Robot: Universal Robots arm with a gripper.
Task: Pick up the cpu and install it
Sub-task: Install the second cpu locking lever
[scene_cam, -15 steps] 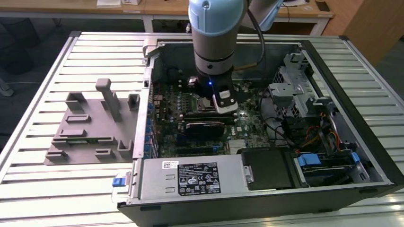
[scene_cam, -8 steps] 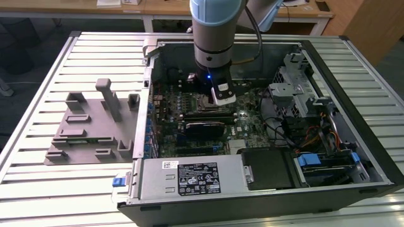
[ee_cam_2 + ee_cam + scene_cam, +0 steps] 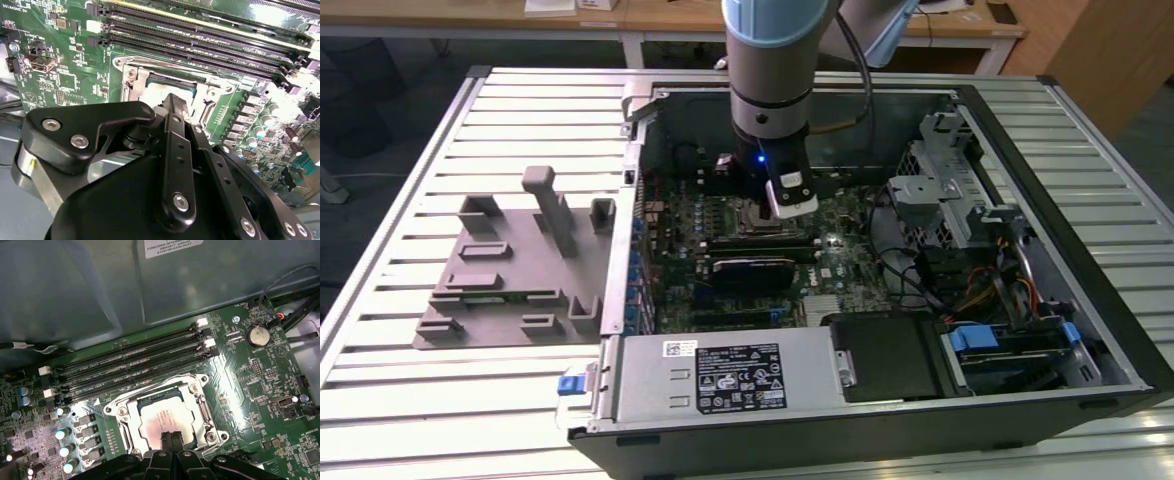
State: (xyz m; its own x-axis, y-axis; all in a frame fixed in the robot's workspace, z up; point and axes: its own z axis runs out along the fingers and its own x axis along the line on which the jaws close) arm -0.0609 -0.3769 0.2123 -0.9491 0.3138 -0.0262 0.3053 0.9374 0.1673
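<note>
Pincer (image 3: 171, 439) fingers pressed together, holding nothing you can see; the cpu (image 3: 165, 421) sits in its socket (image 3: 197, 412) just beneath the tips.

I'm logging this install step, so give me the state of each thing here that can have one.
cpu: lying flat in its socket, metal top up.
socket frame: open, leaving the cpu uncovered.
hand: directly over the cpu's near edge, fingertips together.
memory slots: mostly empty, a module in one of them.
computer case: lying on its side, side panel off, motherboard exposed.
grey fixture: on the table beside the case, a memory module in it.
</note>
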